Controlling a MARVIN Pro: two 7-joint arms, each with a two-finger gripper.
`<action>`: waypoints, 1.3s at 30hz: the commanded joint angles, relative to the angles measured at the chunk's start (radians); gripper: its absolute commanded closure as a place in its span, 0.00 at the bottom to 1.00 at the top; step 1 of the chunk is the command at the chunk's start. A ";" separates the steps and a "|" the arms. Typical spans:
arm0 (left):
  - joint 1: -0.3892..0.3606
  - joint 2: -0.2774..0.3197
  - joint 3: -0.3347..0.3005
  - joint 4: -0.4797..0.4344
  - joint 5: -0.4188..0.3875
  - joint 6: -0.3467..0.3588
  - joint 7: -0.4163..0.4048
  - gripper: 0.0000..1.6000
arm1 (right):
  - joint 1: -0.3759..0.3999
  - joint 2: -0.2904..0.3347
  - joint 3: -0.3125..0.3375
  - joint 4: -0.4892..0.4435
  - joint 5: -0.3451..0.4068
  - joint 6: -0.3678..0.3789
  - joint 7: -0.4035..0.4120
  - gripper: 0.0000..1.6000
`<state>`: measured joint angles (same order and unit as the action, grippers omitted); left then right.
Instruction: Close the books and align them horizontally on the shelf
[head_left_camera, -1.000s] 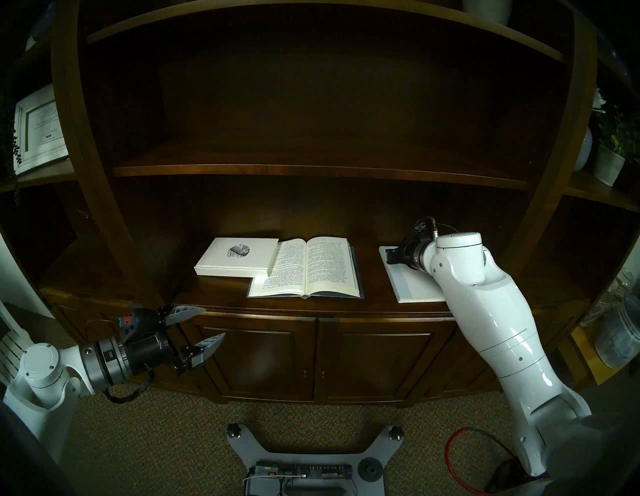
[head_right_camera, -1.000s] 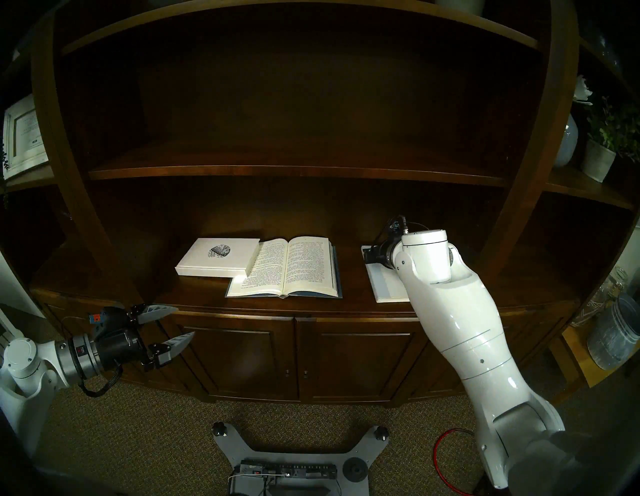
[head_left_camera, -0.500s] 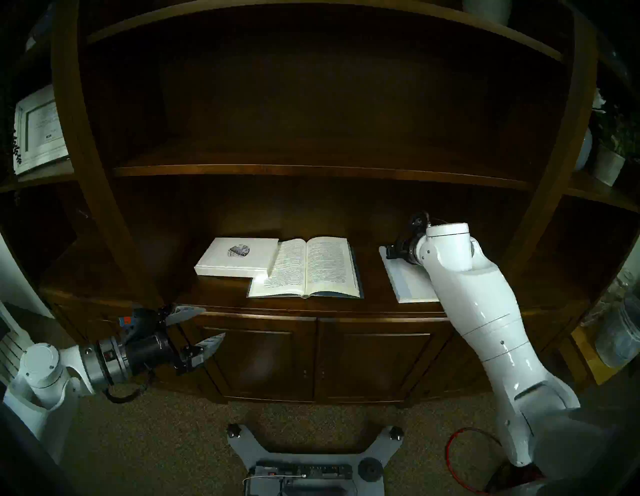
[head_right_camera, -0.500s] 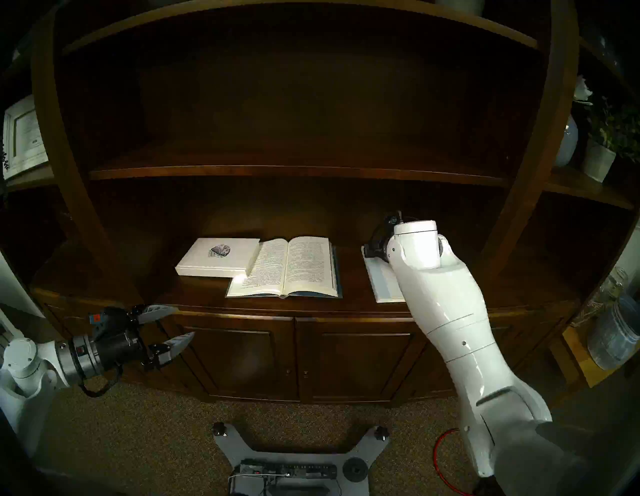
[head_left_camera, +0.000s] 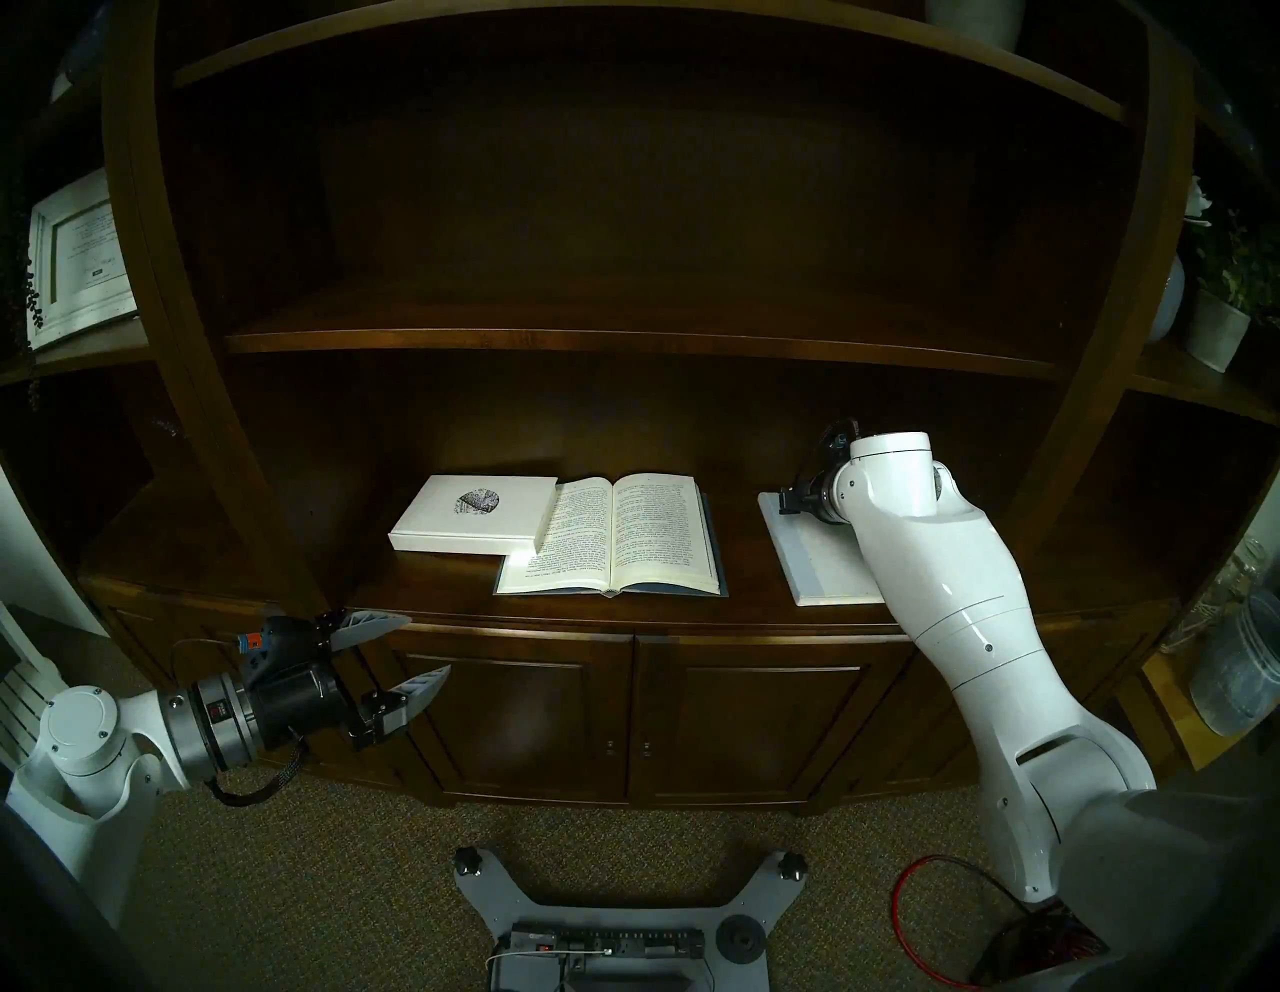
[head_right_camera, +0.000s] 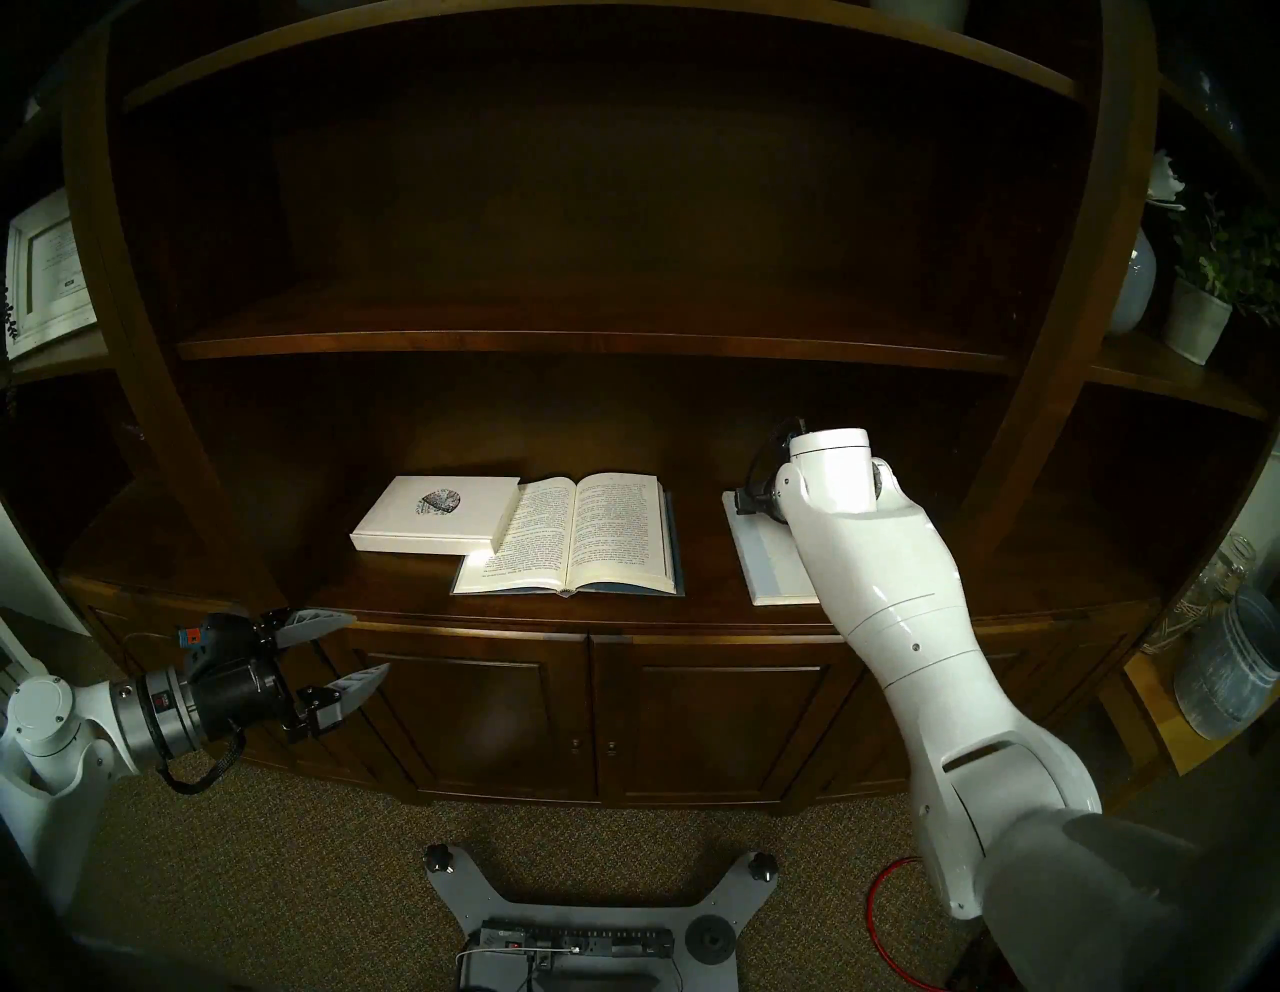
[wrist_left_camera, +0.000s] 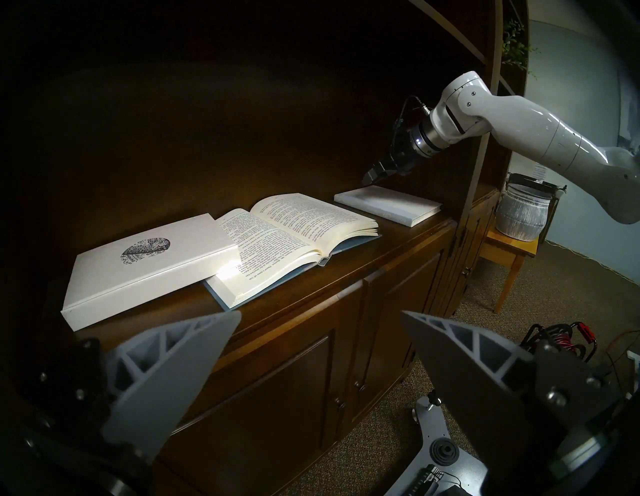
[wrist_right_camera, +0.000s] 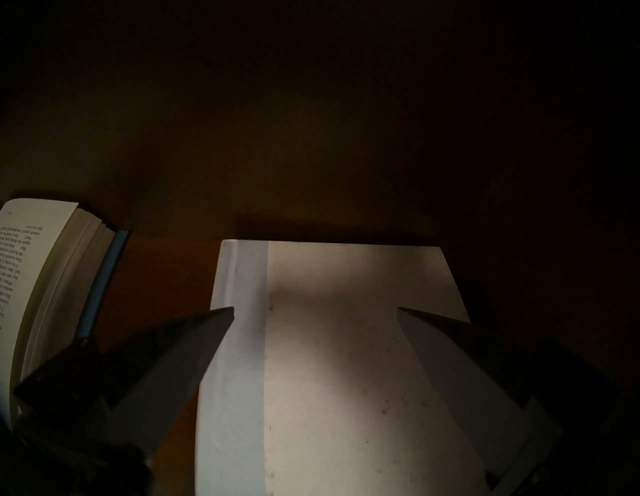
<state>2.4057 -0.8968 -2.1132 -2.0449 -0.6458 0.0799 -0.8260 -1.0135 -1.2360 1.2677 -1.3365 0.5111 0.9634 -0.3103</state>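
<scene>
Grey right claw (wrist_right_camera: 315, 311) gapes wide, empty, angled down over the plain white book (wrist_right_camera: 346, 363), arm stretched deep into the shelf (head_left_camera: 429, 589). Blue book (head_left_camera: 613, 537) lies open at 9 o'clock; speckled book (head_left_camera: 471, 516) beyond, overlapping its left page. Left claw (head_left_camera: 415, 648) spread wide, empty, level, at 7 o'clock below the ledge.

Three books lie on the one deep shelf (head_left_camera: 429, 589): a white book with a speckled oval (head_left_camera: 474, 512), closed; a blue book (head_left_camera: 616, 537), open on two pages of print; and a plain white book (head_left_camera: 824, 561), closed. So two are closed, one open. Two thinner shelf boards (head_left_camera: 623, 343) run above. Below are two panelled cabinet doors (head_left_camera: 512, 713). Two robot arms (head_left_camera: 970, 623) reach in, each with one gripper of two fingers. One framed picture (head_left_camera: 76, 256) stands far left, one potted plant (head_left_camera: 1219, 319) far right.
</scene>
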 joint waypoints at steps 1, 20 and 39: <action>-0.007 -0.002 -0.010 -0.016 -0.008 -0.005 -0.001 0.00 | 0.103 0.028 -0.022 0.029 0.025 -0.003 0.020 0.00; -0.007 -0.003 -0.010 -0.017 -0.008 -0.005 -0.001 0.00 | 0.105 0.120 -0.096 0.050 0.151 -0.003 0.029 0.00; -0.006 -0.003 -0.011 -0.017 -0.008 -0.005 -0.001 0.00 | 0.191 0.124 -0.156 0.206 0.262 -0.003 0.052 0.00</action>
<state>2.4057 -0.8974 -2.1137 -2.0456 -0.6461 0.0799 -0.8260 -0.9128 -1.1162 1.1299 -1.1851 0.7485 0.9613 -0.2886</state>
